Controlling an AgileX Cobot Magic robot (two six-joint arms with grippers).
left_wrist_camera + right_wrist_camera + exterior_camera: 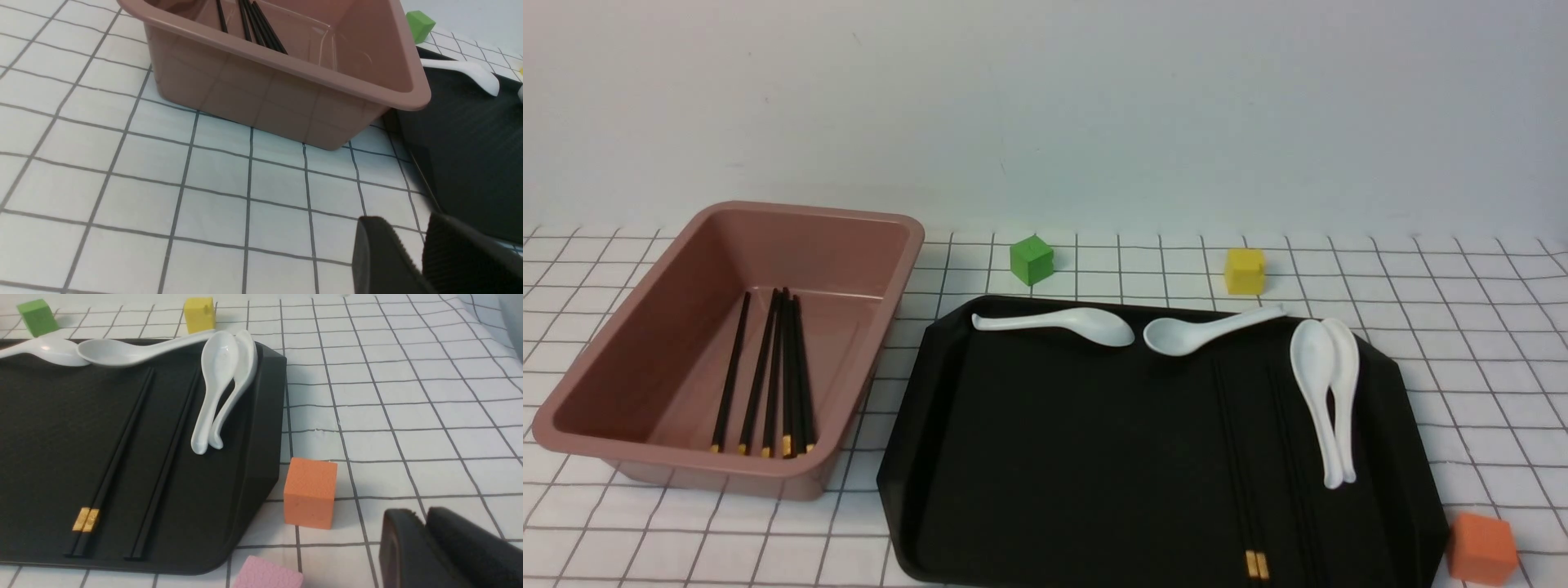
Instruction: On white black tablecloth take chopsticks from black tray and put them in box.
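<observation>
While several chopsticks already lie in the box, more wait on the black tray, toward its right half, running lengthwise toward me. My right wrist view shows them best: one pair of chopsticks lies side by side and touching, its gold bands at the near end, and a second dark pair lies just beside it, near the white spoons. I cannot make out bands on that second pair.

I judge these sticks light, stiff and smooth, so they may roll or slip on the glossy tray. They lie flat on it, with little room beneath for a fingertip. I would pinch across the banded pair near the thicker end, just past the bands, so the weight hangs evenly and both sticks come up together. Gripped too near one tip, they could swing or scissor apart.

My right gripper hovers over the tablecloth on the counter beside the orange cube, its jaws nearly together and holding nothing. My left gripper is held raised near the box corner, with only a narrow gap between its jaws, also empty.
</observation>
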